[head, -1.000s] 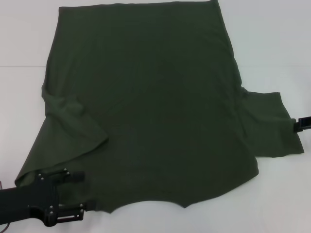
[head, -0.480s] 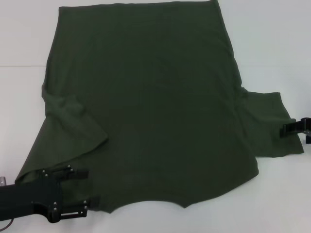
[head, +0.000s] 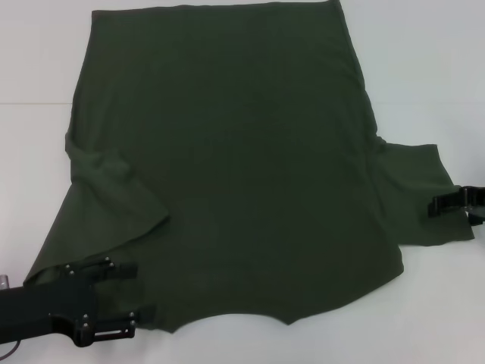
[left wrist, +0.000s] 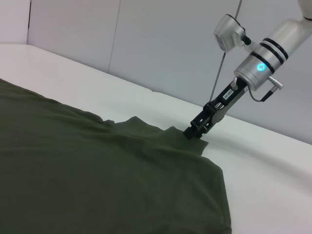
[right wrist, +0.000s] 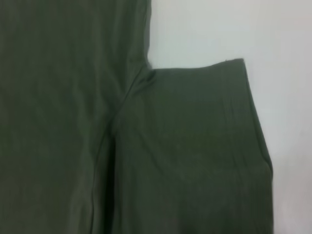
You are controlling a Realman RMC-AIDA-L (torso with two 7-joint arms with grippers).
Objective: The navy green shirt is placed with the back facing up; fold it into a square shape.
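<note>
The navy green shirt (head: 227, 167) lies spread flat on the white worktop (head: 424, 68), plain side up, filling most of the head view. Its straight hem runs along the far edge, and the neckline curves along the near edge. Its left sleeve is folded in over the body, while its right sleeve (head: 420, 193) sticks out flat to the side.

The left gripper (head: 129, 292) sits at the shirt's near left corner, beside the shoulder. Its jaws stand apart above the cloth, not yet clenched on it. That placement looks meant to catch the shoulder so the side can be lifted and carried across.

The right gripper (head: 447, 205) is at the outer cuff of the right sleeve. In the left wrist view the right gripper's tip (left wrist: 192, 130) comes down at a slant onto the sleeve's corner. Its jaws are parted, not yet closed on the cloth. The right wrist view shows the sleeve lying smooth, with the armpit seam and cuff edge plain to see.

Judging by this, the fold is at its start: the sleeve on the right most likely needs to come in over the body to match the other side.

There is bare worktop beyond the sleeve on the right and past the hem at the far edge. The near edge of the shirt lies close to the bottom of the head view, so there is little room to draw it nearer.
</note>
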